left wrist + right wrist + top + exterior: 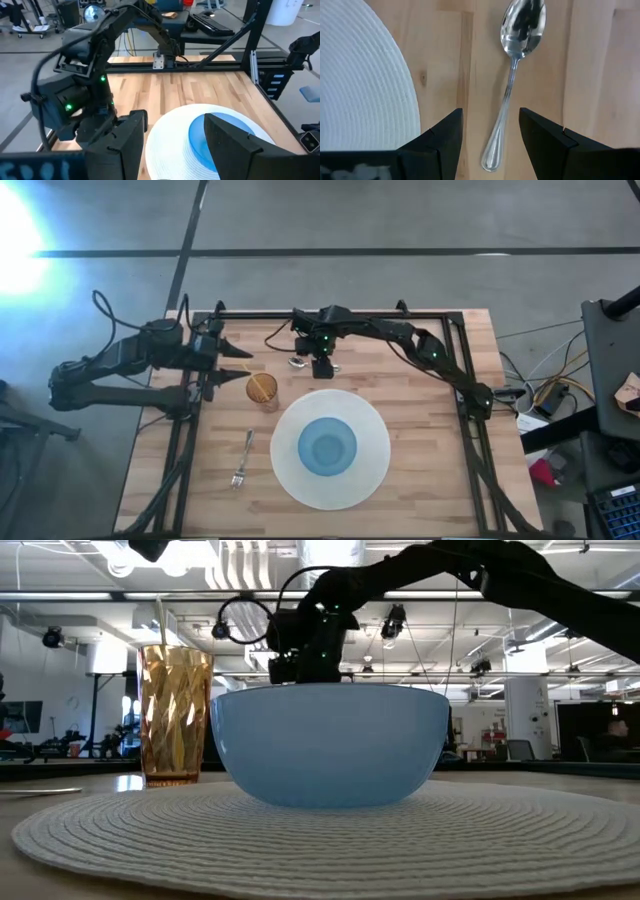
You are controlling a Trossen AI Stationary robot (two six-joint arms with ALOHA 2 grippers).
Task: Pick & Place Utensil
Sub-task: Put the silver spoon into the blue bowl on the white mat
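A silver spoon (512, 82) lies flat on the wooden table, its bowl (298, 363) just left of my right gripper. My right gripper (490, 132) (322, 368) hangs above the spoon, pointing down and open. Its fingers stand on either side of the handle's free end (490, 159) without touching it. My left gripper (240, 363) (175, 145) waits open at the table's left, beside an amber glass (262, 390). A fork (243, 458) lies left of the white round placemat (370, 480), which carries a blue bowl (327, 446).
The amber glass (175, 715) stands close to the spoon, between both grippers. The placemat's edge (395, 75) lies beside the spoon on one side. Bare wood (420, 370) stretches toward the table's right. A black frame (350, 314) runs along the table's far and side edges.
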